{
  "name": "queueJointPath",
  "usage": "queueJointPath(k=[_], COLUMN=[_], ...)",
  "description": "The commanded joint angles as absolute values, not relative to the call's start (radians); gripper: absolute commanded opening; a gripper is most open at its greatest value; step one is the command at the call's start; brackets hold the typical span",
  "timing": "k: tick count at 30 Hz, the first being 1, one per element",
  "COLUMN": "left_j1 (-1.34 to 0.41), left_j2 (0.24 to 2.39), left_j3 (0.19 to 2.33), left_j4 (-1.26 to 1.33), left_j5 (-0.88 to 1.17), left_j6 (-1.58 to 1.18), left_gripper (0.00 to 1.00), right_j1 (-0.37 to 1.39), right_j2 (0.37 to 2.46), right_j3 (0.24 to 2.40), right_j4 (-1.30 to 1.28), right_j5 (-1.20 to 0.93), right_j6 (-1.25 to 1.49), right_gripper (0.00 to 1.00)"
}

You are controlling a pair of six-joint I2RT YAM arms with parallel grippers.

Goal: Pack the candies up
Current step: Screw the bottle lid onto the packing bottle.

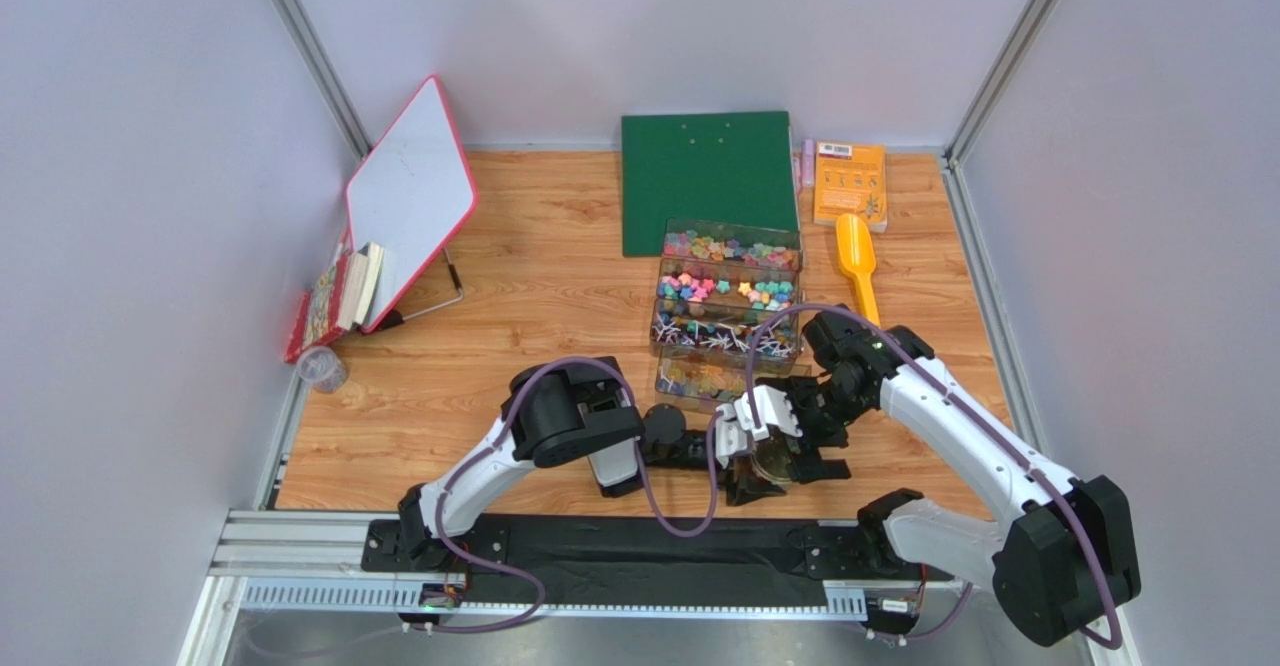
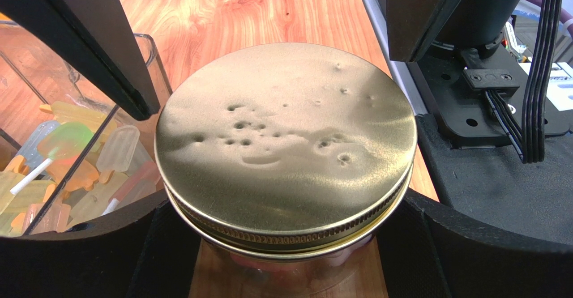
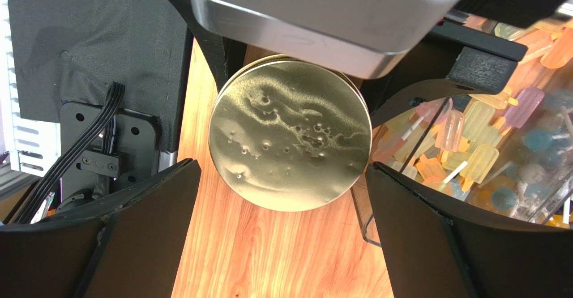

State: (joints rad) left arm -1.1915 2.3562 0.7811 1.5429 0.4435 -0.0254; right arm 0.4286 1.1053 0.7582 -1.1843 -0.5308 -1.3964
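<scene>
Candies [image 1: 721,288] are being kept in the clear compartment box [image 2: 153,60], which is sitting just beyond both grippers on the wooden table [image 1: 511,291]. Pink, yellow, green, blue and orange are being shown mixed across the compartments. The nearest compartment is being seen through the box wall in both wrist views. It is holding pale lolly shapes on sticks, just left of the left gripper [image 2: 286,211] and just right of the right gripper [image 3: 282,177].

A glass jar [image 2: 282,281] is being held upright on the table, just beside the box's near wall and between the two grippers. It is being capped by a gold lid [image 2: 286,133], seated flat and pitted with small dents. Something pinkish is being glimpsed through the glass under the lid; what it is cannot be told.

Left gripper: the jar is being clamped just under the lid rim, with the fingers [image 2: 87,251] pressed against both sides.

Right gripper: the jaws are being held wide, with the fingers [image 3: 114,237] apart from the lid on either side and nothing being gripped. The lid is being framed just ahead of the gap. The left gripper's silver body is being faced directly across the jar.

Farther out:
- A yellow scoop [image 1: 857,264] is lying beyond the right gripper, just right of the box.
- A green board [image 1: 706,179] is lying past the box's far end, with an orange packet [image 1: 851,183] beside it, beyond the scoop.
- A red-framed whiteboard [image 1: 409,194] is being propped up tilted, well off to the left of the left gripper.
</scene>
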Motion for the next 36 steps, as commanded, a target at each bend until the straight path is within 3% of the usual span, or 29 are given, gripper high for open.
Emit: queueJointPath(k=[1,24,30,36], left_j1=[-1.198,-1.144,-1.143,-1.154], left_j2=[2.487,2.508,2.502,2.508], left_j3=[0.723,0.753,0.749,0.744], left_j4=[1.236,1.177,1.172,1.166], left_j5=[0.399,0.38,0.388,0.411], left_j6=[0.037,0.005,0.009,0.064], left_gripper=[0.0,0.0,0.0,0.0], right_j1=[0.423,0.425,0.423,0.387], right_j2=[1.108,0.89,0.907,0.89], right_j3=[0.776,0.62,0.65,0.728], right_j4=[-1.163,-1.224,-1.262,-1.246], right_j5=[-0.558,-0.423,-0.338,-0.291], right_j6=[-1.428,-1.454,-1.456,-1.459], right_gripper=[1.0,1.0,0.94,0.97])
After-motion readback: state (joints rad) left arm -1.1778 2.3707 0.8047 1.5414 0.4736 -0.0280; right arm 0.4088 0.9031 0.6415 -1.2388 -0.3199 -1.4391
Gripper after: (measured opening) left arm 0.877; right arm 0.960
